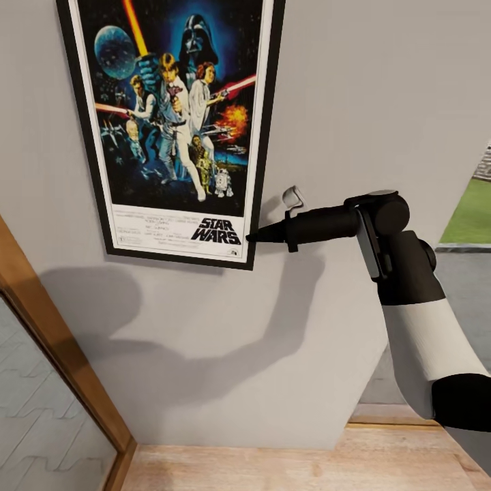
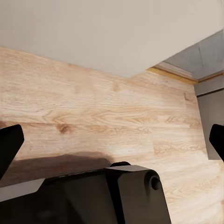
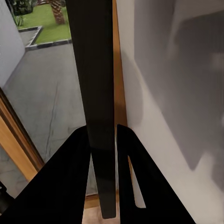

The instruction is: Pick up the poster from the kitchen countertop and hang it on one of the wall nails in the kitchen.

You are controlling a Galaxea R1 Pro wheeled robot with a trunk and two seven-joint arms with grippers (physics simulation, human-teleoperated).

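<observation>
Below us lies the wooden floor [image 2: 93, 112], over which our left gripper [image 2: 112, 140] hangs with its jaws spread wide apart. Farther out, our right gripper [image 1: 254, 237] clamps the lower right edge of the poster [image 1: 174, 123], which lies flat against the grey wall [image 1: 354, 102].

1 poster [image 1: 170, 123], 2 grippers: right gripper [image 1: 254, 237], left gripper [image 2: 112, 144].

left hand [image 2: 112, 140] spread wide above the wood floor [image 2: 116, 116].
</observation>
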